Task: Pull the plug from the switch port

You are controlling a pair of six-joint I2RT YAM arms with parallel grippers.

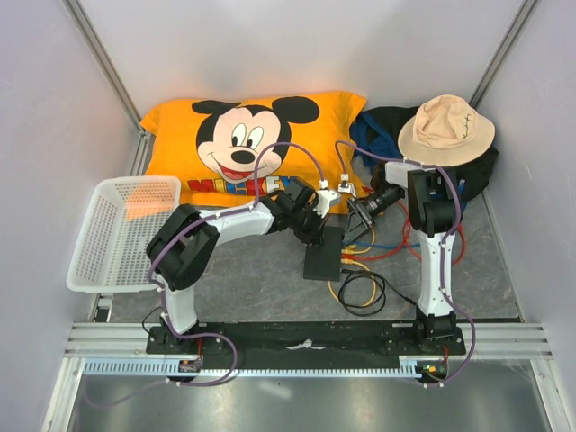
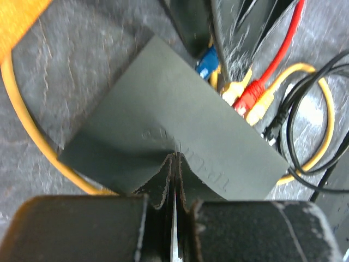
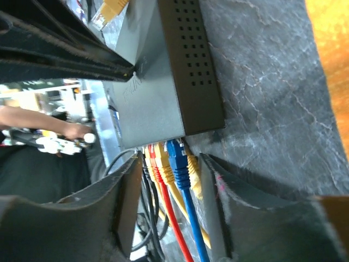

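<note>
The switch (image 1: 323,256) is a flat matte-black box lying on the grey mat between the arms. My left gripper (image 2: 175,158) is shut, its tips pressed down on the switch (image 2: 163,109) top. Several plugs sit in the ports along its narrow edge: a blue plug (image 3: 180,164), a red plug (image 3: 157,166) and yellow plugs (image 3: 167,162). My right gripper (image 3: 170,161) stands open, one finger on each side of this row of plugs, close to the switch (image 3: 158,93) edge. In the top view the right gripper (image 1: 356,234) reaches in from the right.
Loose red, yellow, blue and black cables (image 1: 360,288) coil on the mat right of the switch. A Mickey Mouse pillow (image 1: 252,144) lies behind, a white basket (image 1: 121,234) at the left, and a tan hat (image 1: 445,130) on a black bag at the back right.
</note>
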